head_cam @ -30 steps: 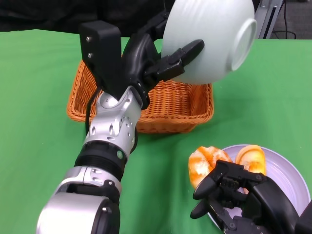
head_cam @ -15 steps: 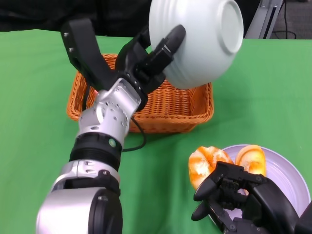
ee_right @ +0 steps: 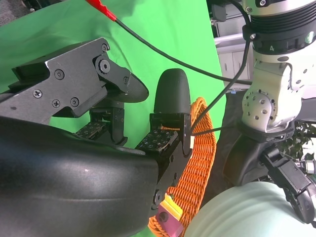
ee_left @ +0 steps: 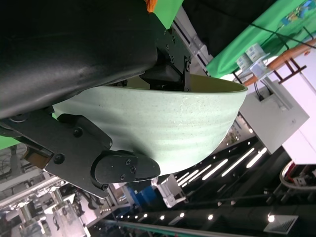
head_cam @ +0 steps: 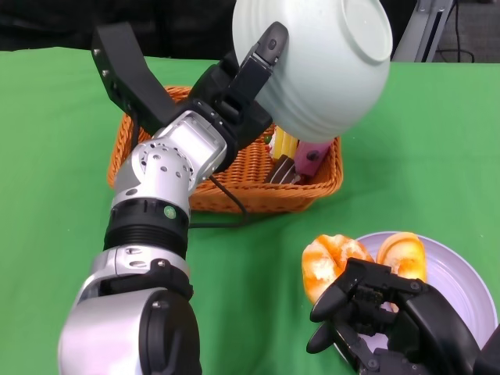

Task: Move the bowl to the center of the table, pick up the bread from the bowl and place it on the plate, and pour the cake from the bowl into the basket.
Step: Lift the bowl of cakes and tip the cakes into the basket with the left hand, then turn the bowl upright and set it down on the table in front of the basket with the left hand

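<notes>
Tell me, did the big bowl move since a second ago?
Yes. The left hand has tipped the bowl further over the wicker basket and shifted it leftward; cake now lies in the basket.

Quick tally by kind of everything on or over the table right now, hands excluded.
Pale green ribbed bowl, tipped over the basket in the left hand: 1
Orange woven wicker basket: 1
Lavender round plate: 1
Orange glazed bread pieces: 2
Pink, yellow and dark brown cake pieces in the basket: 3
Total: 8
</notes>
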`<move>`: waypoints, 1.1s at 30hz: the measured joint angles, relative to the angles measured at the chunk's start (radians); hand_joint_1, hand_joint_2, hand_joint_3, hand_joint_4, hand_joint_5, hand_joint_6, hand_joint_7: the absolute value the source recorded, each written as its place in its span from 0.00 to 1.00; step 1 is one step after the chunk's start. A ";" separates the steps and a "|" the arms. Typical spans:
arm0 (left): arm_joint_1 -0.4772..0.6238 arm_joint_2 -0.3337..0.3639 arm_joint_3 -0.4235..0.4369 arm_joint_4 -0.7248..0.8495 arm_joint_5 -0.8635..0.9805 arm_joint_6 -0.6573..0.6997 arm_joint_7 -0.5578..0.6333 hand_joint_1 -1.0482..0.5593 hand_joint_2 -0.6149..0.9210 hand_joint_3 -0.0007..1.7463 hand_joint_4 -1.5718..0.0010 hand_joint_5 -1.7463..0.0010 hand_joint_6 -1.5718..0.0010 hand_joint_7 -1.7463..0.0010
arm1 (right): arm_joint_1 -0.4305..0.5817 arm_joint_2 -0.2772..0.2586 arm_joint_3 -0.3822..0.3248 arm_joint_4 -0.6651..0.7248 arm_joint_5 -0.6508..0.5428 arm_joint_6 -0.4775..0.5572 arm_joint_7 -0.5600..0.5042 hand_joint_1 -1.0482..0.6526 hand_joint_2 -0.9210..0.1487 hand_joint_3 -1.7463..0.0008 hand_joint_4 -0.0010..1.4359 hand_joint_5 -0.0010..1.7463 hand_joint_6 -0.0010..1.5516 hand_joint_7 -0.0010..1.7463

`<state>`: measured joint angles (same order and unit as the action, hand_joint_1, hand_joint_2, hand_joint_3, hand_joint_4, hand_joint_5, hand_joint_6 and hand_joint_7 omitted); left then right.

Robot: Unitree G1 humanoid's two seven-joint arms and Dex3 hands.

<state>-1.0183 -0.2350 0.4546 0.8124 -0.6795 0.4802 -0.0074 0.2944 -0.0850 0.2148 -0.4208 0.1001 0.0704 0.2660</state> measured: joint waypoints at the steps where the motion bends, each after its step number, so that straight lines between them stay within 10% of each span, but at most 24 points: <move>1: 0.000 -0.002 0.000 -0.012 -0.001 0.002 0.010 0.54 1.00 0.31 0.51 0.00 0.58 0.08 | 0.000 0.000 0.000 0.000 0.000 0.000 0.001 0.56 0.25 0.45 0.52 0.66 0.41 0.75; 23: 0.060 0.009 -0.075 -0.201 -0.030 0.046 -0.001 0.54 0.99 0.33 0.52 0.00 0.58 0.09 | 0.004 0.000 -0.001 -0.024 0.003 0.035 -0.005 0.58 0.20 0.48 0.50 0.68 0.39 0.76; 33: 0.171 0.240 -0.340 -0.338 0.274 -0.341 -0.514 0.49 1.00 0.27 0.57 0.00 0.59 0.14 | -0.008 0.000 -0.005 -0.004 0.001 0.014 -0.004 0.56 0.28 0.42 0.54 0.65 0.42 0.75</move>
<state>-0.8476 0.0055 0.1146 0.4741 -0.4055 0.1395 -0.5211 0.2864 -0.0845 0.2095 -0.4245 0.1012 0.0848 0.2622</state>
